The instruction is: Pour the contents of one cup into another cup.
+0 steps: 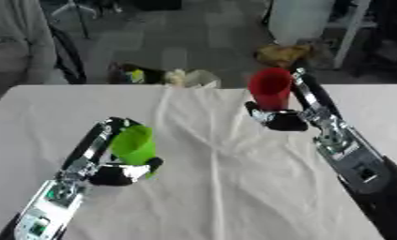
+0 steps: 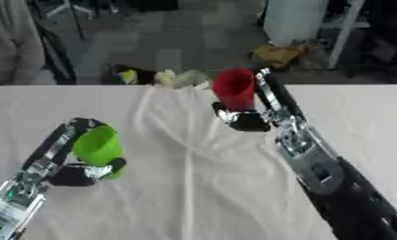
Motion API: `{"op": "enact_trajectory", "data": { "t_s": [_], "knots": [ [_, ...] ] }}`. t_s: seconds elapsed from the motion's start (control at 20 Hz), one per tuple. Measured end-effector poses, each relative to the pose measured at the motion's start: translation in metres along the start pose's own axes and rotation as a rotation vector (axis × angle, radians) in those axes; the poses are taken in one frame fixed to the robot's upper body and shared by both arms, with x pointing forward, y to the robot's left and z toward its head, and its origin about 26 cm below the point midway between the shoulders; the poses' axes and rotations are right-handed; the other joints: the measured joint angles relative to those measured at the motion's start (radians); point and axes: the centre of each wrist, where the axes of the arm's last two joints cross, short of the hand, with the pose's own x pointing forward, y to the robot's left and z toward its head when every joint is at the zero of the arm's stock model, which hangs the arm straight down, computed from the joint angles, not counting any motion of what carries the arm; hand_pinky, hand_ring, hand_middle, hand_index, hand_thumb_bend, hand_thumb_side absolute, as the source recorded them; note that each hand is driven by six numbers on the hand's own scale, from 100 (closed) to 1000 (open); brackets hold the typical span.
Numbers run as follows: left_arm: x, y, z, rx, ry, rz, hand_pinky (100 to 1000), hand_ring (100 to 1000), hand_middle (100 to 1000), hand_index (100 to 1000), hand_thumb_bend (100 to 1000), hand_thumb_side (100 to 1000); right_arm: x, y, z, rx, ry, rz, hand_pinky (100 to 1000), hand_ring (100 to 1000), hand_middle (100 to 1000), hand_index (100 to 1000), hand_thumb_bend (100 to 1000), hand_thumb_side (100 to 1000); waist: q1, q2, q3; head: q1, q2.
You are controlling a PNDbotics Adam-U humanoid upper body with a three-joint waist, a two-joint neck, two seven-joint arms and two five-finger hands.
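Left arm: nearest my camera, it comes up from the lower left corner, silver and black, slanting toward the green cup.
Left robot hand (image 1: 123,172): I see its fingers curled round the green cup, with dark fingertips wrapping the lower part and a black finger running up the cup's left side.
Green cup (image 1: 135,144): held upright or slightly tilted in the left robot hand, mouth up; I cannot tell whether its base touches the cloth. I cannot see what is inside it.
White cloth (image 1: 209,187): it covers the counter, with long creases running from the far edge down between the two cups, to the right of the green cup.
Red cup (image 1: 271,87): up and to the right of the green cup, well apart from it, nearer the counter's far edge. It stands upright with its mouth up; contents not visible to me.
Right robot hand (image 1: 277,118): closed on the lower part of the red cup, with dark fingers below and in front of the cup and one finger rising along its right side.
Right arm: farther right of the green cup than anything else, it runs from the lower right corner up to the red cup, with silver joints showing.
Floor beyond the counter: small yellow and pale items lie there, too unclear for me to name.
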Motion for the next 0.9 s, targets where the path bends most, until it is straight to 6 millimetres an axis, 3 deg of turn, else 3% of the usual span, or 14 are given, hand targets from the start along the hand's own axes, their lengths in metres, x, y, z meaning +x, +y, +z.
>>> {"op": "enact_trajectory", "data": {
  "t_s": [0.5, 0.9],
  "knots": [
    [-0.006, -0.026, -0.012, -0.104, -0.020, -0.061, 100, 113, 360, 634, 287, 208, 0.044, -0.007, -0.015, 0.105, -0.130, 0.071, 519, 307, 294, 424, 100, 145, -0.007, -0.005, -0.005, 0.004, 0.008],
    [-0.010, -0.040, -0.018, -0.142, -0.029, -0.074, 100, 112, 360, 632, 283, 209, 0.071, 0.007, -0.023, 0.209, -0.227, 0.157, 525, 311, 296, 427, 100, 174, -0.007, -0.007, -0.007, 0.001, 0.008]
  ]
}}
